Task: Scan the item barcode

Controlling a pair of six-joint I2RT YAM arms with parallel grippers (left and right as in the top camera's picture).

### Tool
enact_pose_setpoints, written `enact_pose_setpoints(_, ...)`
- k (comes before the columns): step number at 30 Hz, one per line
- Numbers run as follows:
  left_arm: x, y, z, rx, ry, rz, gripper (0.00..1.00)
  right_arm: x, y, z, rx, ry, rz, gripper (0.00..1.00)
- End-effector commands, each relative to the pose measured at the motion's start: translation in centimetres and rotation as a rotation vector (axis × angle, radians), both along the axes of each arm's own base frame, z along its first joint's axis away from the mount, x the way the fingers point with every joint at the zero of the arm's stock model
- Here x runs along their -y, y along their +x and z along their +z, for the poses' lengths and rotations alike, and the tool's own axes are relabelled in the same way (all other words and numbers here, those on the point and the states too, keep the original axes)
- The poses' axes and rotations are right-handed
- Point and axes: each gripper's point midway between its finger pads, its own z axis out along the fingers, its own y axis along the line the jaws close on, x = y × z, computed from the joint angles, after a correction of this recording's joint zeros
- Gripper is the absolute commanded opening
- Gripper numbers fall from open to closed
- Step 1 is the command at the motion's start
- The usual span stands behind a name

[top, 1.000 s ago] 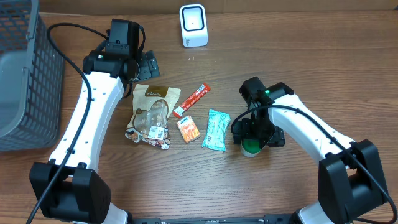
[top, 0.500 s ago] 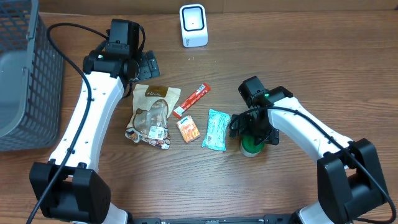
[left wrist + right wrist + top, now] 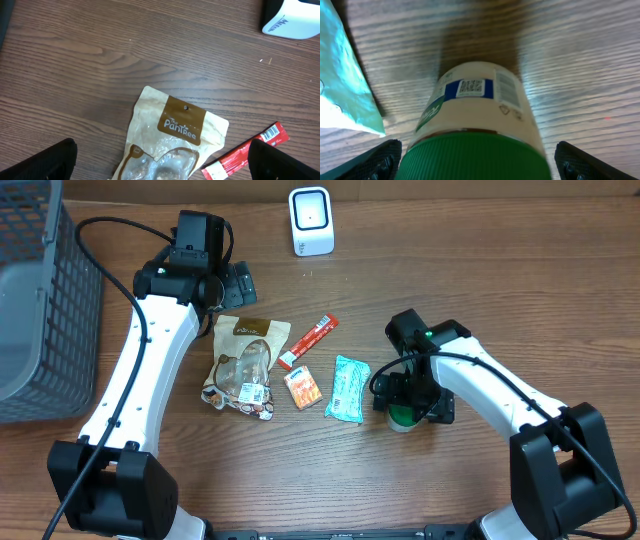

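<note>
A small jar with a green ribbed lid (image 3: 475,157) and a white label with a printed code (image 3: 471,87) stands upright on the table. My right gripper (image 3: 477,162) is open and straddles the jar; its dark fingertips (image 3: 380,160) show on either side of the lid, apart from it. Overhead, the right gripper (image 3: 412,393) covers most of the jar (image 3: 400,420). The white scanner (image 3: 311,220) stands at the back of the table. My left gripper (image 3: 162,162) is open and hangs empty over the top of a Pantree snack bag (image 3: 172,132).
On the table's middle lie the snack bag (image 3: 240,365), a red stick pack (image 3: 308,341), a small orange packet (image 3: 302,387) and a teal packet (image 3: 348,388), the last just left of the jar. A grey mesh basket (image 3: 40,310) fills the left edge.
The right gripper shifted slightly up-left over the jar and came back. The jar and the left arm have not moved.
</note>
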Motion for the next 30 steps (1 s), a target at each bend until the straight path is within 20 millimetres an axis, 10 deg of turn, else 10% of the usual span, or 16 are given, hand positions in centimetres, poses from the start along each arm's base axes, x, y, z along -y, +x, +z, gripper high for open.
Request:
enact_pose_setpoints(1, 0.0, 0.3, 0.6, 0.017, 0.000, 0.007, 0.99, -1.5, -0.6, 0.2, -0.009, 0.087, -0.018, 1.00)
enact_pose_setpoints(16, 0.0, 0.3, 0.6, 0.017, 0.000, 0.007, 1.00, -6.0, 2.9, 0.9, 0.076, 0.303, -0.206, 1.00)
enact_pose_setpoints(30, 0.0, 0.3, 0.6, 0.017, 0.000, 0.007, 1.00, -3.2, 2.8, 1.7, 0.123, 0.129, -0.087, 0.85)
